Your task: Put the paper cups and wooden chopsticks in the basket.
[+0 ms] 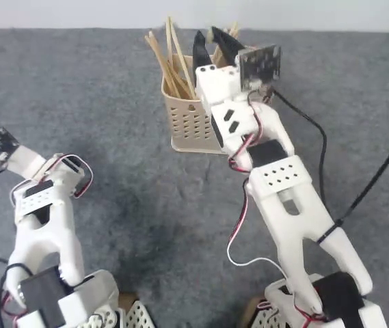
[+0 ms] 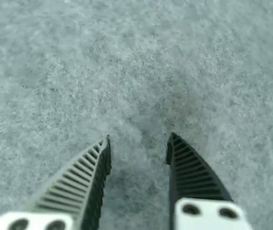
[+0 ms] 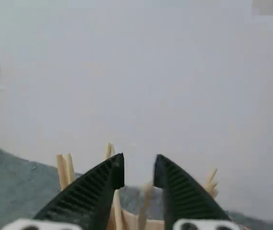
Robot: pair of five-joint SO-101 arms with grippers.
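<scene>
Left jaws gape over carpet [image 2: 126, 72] while right jaws, also apart, partly hide the basket [image 1: 189, 126] of chopsticks [image 1: 173, 65].

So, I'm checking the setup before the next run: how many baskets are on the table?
1. The basket stands at the far side of the table, with wooden chopsticks sticking out of it and the right gripper just over its rim.

Soft, even light falls on the grey bench [image 1: 98, 89], leaving only faint, diffuse shadows by the basket [image 1: 191, 126], while the wall [image 3: 174, 72] behind glows bright.
</scene>
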